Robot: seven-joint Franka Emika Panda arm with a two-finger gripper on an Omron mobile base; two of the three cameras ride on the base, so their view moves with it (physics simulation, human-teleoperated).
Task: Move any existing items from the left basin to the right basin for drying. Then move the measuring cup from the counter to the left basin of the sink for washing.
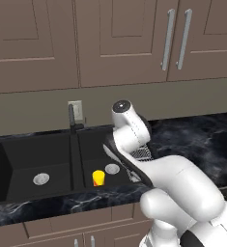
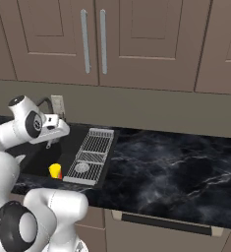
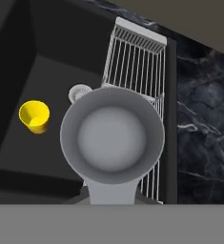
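A grey measuring cup (image 3: 112, 136) looms close in the hand view, bowl up, its handle running down to the hidden fingertips. My gripper (image 2: 49, 142) is shut on that handle. It hangs over the right basin (image 1: 93, 149) beside the white wire rack (image 3: 137, 57). The yellow cup (image 1: 98, 177) stands upright on the right basin floor next to its silver drain (image 1: 112, 169); the yellow cup (image 3: 34, 116) shows left of the measuring cup. The wider left basin (image 1: 23, 159) holds just its drain (image 1: 41, 179).
A dark faucet (image 1: 72, 118) rises behind the divider between the basins. The wire rack (image 2: 90, 155) lies along the sink's right edge. Black marble counter (image 2: 176, 167) stretches to the right. Brown wall cabinets hang above.
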